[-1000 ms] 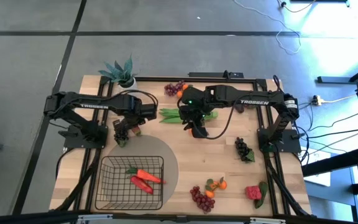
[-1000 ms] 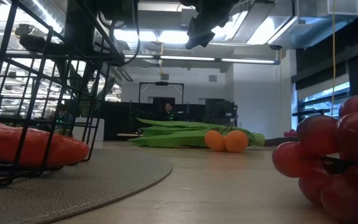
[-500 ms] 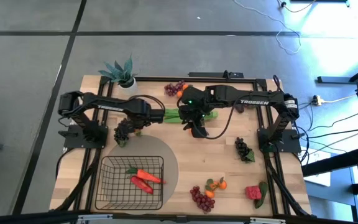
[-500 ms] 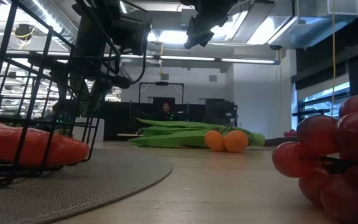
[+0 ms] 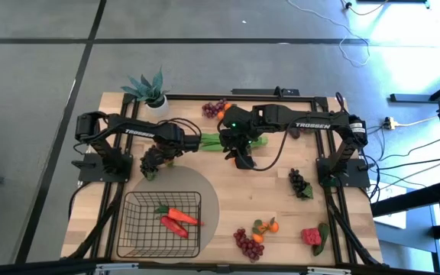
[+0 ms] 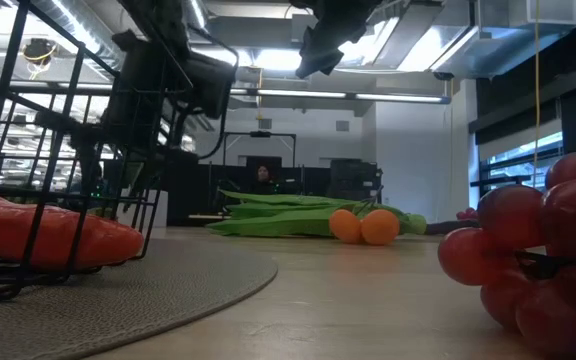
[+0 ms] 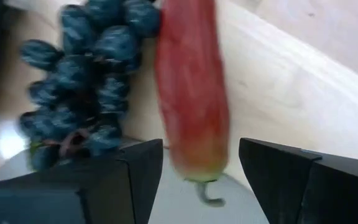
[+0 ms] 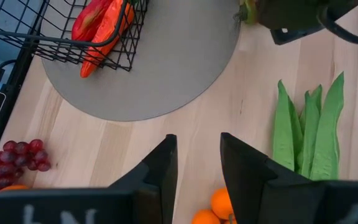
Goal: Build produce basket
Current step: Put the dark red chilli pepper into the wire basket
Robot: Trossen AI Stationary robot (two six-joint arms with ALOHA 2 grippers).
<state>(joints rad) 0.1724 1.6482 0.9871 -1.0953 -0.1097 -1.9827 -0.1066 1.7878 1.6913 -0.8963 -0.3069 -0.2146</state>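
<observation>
Your left gripper (image 7: 194,165) hangs low over the desk (image 5: 266,195), at about ten o'clock from the desk's middle in the overhead view, just past the far rim of the grey round mat (image 5: 208,200). Its fingers (image 7: 138,165) stand half open and hold nothing. In its wrist view a red pepper (image 7: 191,93) lies lengthwise in the gap between the two fingers, stem end towards the camera, and a dark grape bunch (image 7: 82,81) lies touching or just beside the pepper, ahead of one finger.

Your right gripper (image 8: 197,158) hovers near the desk's centre, towards twelve o'clock, with its fingers partly apart and nothing between them. Green bean pods (image 5: 218,141) lie under and beside it.

The wire basket (image 5: 140,229) sits on the mat at about seven o'clock, holding a carrot (image 5: 180,216) and a red pepper (image 5: 174,226). A purple grape bunch (image 5: 214,108) with a tangerine (image 5: 228,108) lies at twelve o'clock, another dark bunch (image 5: 299,183) at three o'clock, and red grapes (image 5: 245,244), tangerines (image 5: 266,226) and a strawberry (image 5: 311,236) at five o'clock.
</observation>
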